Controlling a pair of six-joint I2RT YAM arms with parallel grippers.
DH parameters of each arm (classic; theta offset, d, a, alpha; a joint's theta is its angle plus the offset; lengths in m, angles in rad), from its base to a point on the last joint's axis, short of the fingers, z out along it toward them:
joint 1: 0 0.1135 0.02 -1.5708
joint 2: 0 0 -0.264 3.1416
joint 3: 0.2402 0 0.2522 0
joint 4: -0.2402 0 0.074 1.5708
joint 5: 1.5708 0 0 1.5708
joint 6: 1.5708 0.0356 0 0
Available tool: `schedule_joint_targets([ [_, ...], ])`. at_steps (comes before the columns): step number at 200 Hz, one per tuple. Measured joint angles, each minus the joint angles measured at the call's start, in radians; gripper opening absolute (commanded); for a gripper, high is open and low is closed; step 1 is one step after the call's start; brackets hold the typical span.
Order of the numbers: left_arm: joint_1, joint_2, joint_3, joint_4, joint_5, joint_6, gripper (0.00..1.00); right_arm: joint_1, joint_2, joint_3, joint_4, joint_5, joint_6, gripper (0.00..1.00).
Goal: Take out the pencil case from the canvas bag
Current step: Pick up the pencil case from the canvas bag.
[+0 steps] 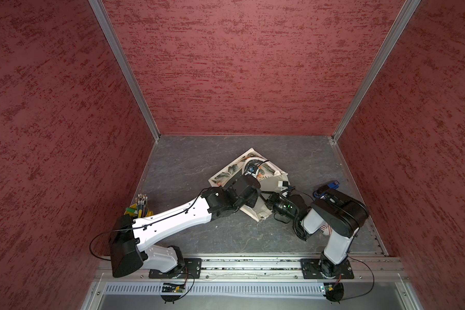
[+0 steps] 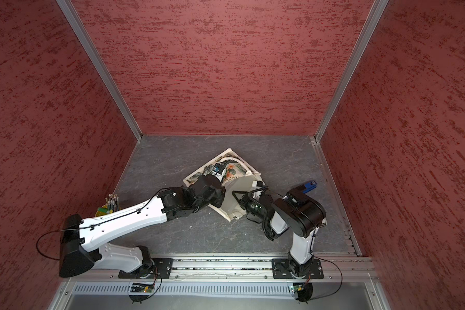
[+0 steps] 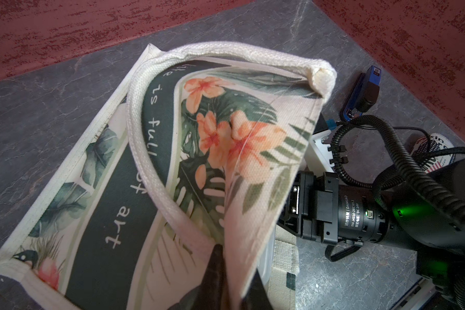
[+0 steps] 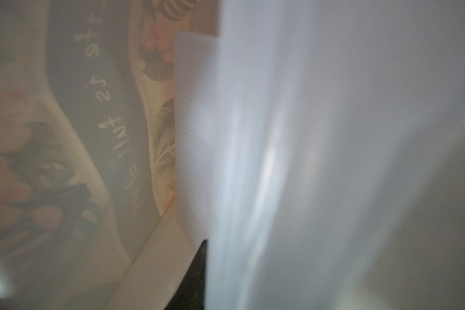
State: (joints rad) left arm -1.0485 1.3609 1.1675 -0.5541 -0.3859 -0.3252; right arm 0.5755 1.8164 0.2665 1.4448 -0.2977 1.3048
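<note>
Canvas bag [image 1: 226,174] lies on side at middle of grey table [image 1: 188,161], printed broad side up, mouth facing right arm. Left gripper [image 3: 226,273] pinched tight on bag's upper mouth edge, holds flap raised; rope handle [image 3: 145,150] loops across print. Right gripper [image 1: 266,198] reaches into mouth; 1 dark finger [image 4: 196,271] sits against translucent white plastic item [image 4: 279,161] inside bag; whether it grips cannot be told. Pencil case not clearly identifiable. Blue-and-black stapler [image 1: 329,187] just beyond right arm; cup of pencils [image 1: 141,208] beside left arm.
</note>
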Motion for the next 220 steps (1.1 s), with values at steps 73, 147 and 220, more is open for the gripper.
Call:
schedule_joint_targets([
  [73, -0.001, 0.033, 0.034, -0.01, -0.034, -0.011, 0.0, 0.001, -0.311, -0.101, -0.111, -0.027, -0.111, 0.27],
  [147, 0.087, 0.046, 0.095, -0.064, -0.034, -0.042, 0.0, 0.001, -0.716, -0.18, -0.446, -0.055, -0.229, 0.26],
  [220, 0.209, -0.014, 0.043, -0.058, -0.007, -0.045, 0.0, -0.018, -1.023, -0.185, -0.805, -0.053, -0.268, 0.25],
])
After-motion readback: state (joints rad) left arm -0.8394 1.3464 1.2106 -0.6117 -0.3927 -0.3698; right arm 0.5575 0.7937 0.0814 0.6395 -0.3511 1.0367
